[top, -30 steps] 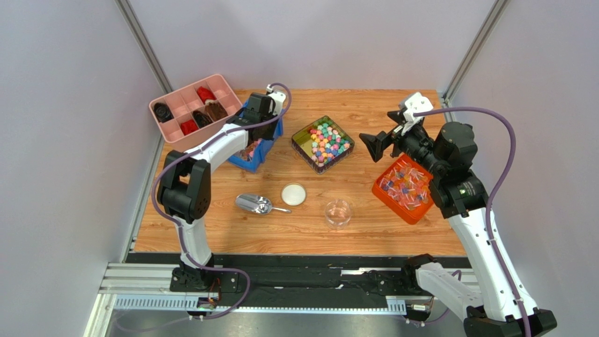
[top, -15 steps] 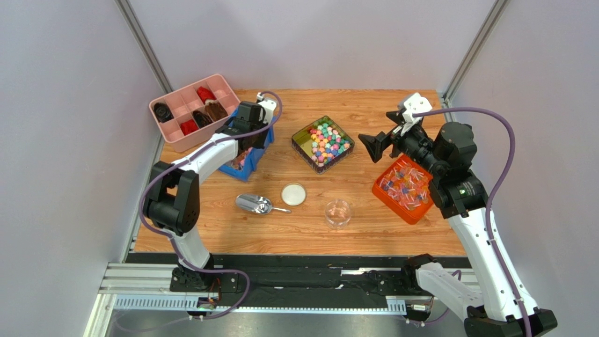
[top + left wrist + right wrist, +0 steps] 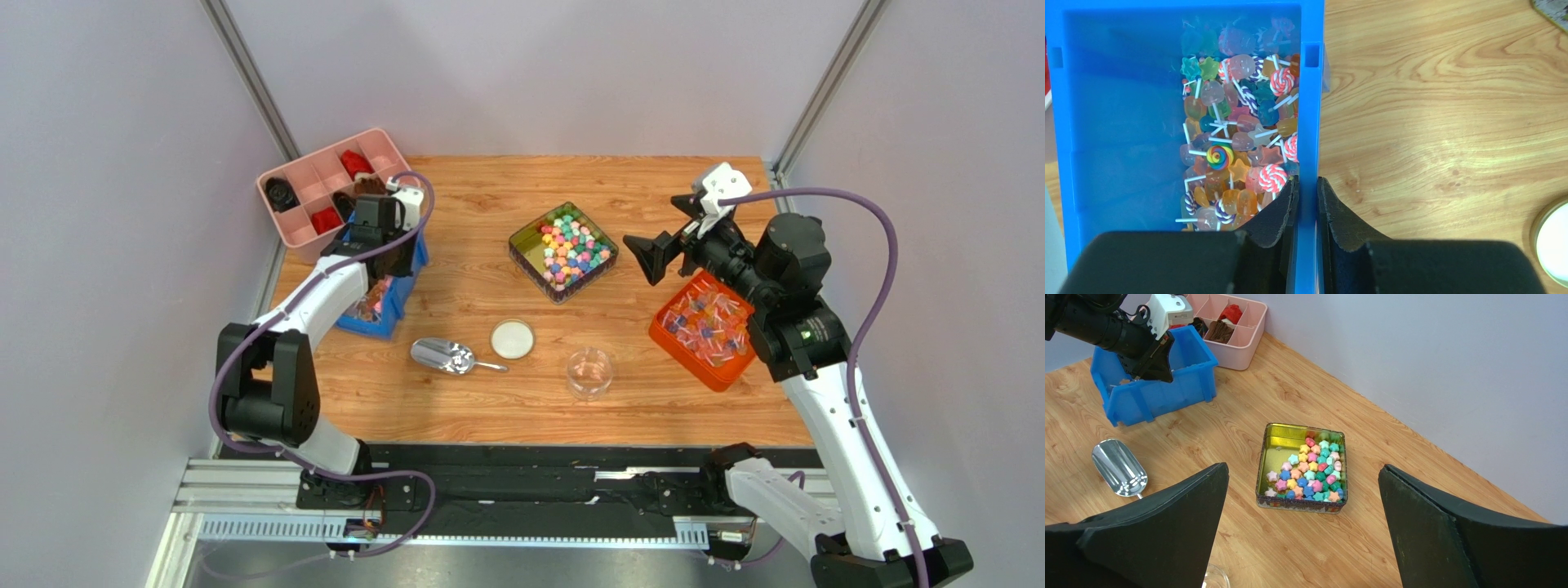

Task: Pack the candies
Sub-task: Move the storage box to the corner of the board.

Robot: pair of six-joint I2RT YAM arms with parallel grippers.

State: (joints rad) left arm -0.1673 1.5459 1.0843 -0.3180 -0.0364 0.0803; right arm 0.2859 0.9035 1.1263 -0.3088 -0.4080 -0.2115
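Observation:
The candies [image 3: 564,249] are small pastel star-shaped sweets heaped in a square gold tin [image 3: 530,235] at the table's middle back. The right wrist view shows the candies [image 3: 1312,471] filling the tin's [image 3: 1300,504] right and near parts. My right gripper [image 3: 648,255] hovers just right of the tin, open and empty. In its own view my right gripper [image 3: 1303,467] frames the tin between wide black fingers. My left gripper [image 3: 1306,187] is shut on the right wall of a blue bin [image 3: 1310,110] of lollipops. From above, the left gripper [image 3: 386,260] and the blue bin [image 3: 368,321] are at the left.
A pink divided tray [image 3: 321,184] with dark red and brown pieces stands at the back left, touching the blue bin. A metal scoop [image 3: 444,357], a white round lid [image 3: 512,339] and a clear glass jar [image 3: 590,371] lie near the front. An orange bin [image 3: 705,328] of wrapped sweets sits right.
My left arm has dragged the blue bin leftward and a little nearer, away from the tin. The right arm has not moved.

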